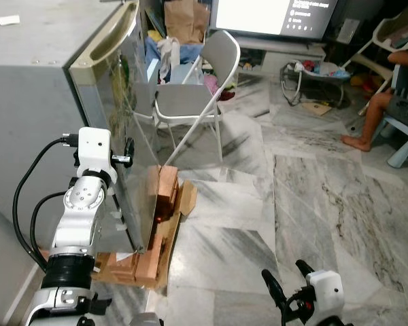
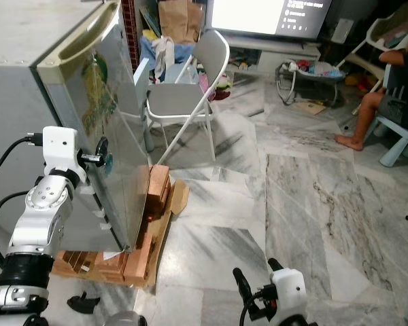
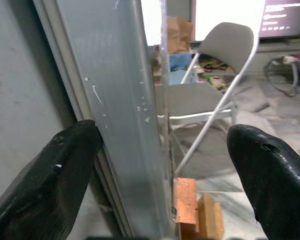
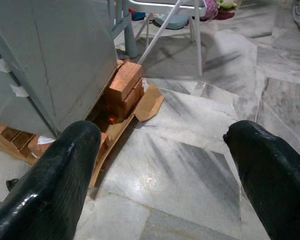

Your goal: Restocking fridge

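Observation:
The grey fridge (image 1: 27,102) stands at my left with its steel door (image 1: 122,136) shut or nearly shut. My left arm (image 1: 88,197) is raised against the door's free edge. In the left wrist view my left gripper (image 3: 162,137) is open, its two black fingers (image 3: 65,170) straddling the door edge (image 3: 125,100), one on the fridge side and one out in front. My right gripper (image 1: 285,275) hangs low over the marble floor, open with nothing between its fingers (image 4: 65,175).
The fridge rests on red bricks (image 1: 164,193) and cardboard (image 1: 187,197). A grey folding chair (image 1: 190,95) stands just beyond the door. Farther off are a TV (image 1: 272,17), a baby bouncer (image 1: 313,75) and a seated person (image 1: 387,102) at the right.

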Robot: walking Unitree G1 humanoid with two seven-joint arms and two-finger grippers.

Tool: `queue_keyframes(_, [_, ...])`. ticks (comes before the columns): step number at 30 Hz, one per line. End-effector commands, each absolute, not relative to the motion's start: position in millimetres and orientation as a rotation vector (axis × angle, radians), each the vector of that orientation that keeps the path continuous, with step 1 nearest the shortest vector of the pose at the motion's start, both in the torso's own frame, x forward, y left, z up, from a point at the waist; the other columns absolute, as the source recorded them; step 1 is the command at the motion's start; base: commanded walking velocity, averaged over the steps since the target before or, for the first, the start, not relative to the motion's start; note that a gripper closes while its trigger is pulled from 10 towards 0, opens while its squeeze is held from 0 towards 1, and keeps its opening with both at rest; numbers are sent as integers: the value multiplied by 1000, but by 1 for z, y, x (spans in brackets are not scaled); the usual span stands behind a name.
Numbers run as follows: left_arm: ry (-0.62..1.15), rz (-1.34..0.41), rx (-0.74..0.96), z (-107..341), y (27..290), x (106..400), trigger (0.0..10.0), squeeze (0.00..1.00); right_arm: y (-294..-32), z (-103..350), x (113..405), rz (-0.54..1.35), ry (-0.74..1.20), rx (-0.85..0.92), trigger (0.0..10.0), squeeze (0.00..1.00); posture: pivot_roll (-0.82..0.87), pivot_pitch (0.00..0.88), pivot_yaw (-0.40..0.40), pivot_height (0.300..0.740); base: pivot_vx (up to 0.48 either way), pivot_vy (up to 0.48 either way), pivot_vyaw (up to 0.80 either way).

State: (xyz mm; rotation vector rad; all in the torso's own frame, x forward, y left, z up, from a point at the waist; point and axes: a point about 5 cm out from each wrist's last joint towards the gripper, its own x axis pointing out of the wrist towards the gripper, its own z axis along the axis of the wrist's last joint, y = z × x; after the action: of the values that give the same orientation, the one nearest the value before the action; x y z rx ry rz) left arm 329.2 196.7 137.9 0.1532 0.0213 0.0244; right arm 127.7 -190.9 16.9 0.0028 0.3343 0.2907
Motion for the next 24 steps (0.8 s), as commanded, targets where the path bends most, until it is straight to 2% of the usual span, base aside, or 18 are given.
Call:
queue_keyframes(1, [23,17,157,138,194,331,10000,0,-194,20,131,283,318,-5,10000,0,57,0,-42,740,0,0,0])
queue_keyframes(8, [28,18,151,139,191,348,10000,0,-193,24,137,289,310,-4,10000,0,52,0,-45,740,0,0,0])
queue_keyframes(11, [39,-45,126,140,180,358,10000,0,-193,24,138,288,307,-2,10000,0,52,0,-47,740,0,0,0])
queue_keyframes(12, [32,-138,122,143,165,360,10000,0,-193,24,138,286,309,3,10000,0,52,0,-48,740,0,0,0])
queue_keyframes(13, [4,-324,152,150,133,360,10000,0,-193,23,136,285,317,10,10000,0,54,0,-53,740,0,0,0])
queue_keyframes(14, [4,-324,152,150,133,360,10000,0,-193,23,136,285,317,10,10000,0,54,0,-53,740,0,0,0])
queue_keyframes(15, [-32,-479,165,158,101,356,10000,0,-192,21,133,284,326,18,10000,0,56,0,-56,740,0,0,0])
queue_keyframes(16, [-32,-479,165,158,101,356,10000,0,-192,21,133,284,326,18,10000,0,56,0,-56,740,0,0,0])
queue_keyframes(17, [-65,-571,143,167,73,352,10000,0,-192,20,133,280,333,26,10000,0,54,0,-58,740,0,0,0])
queue_keyframes(18, [-83,-635,113,174,57,350,10000,0,-192,20,133,279,333,26,10000,0,52,0,-57,740,0,0,0])
queue_keyframes(20, [-111,-712,58,184,38,347,10000,0,-192,20,134,280,332,26,10000,0,48,0,-55,740,0,0,0])
queue_keyframes(24, [-112,-711,-5,188,41,354,10000,0,-191,20,134,282,330,26,10000,0,45,0,-53,740,0,0,0])
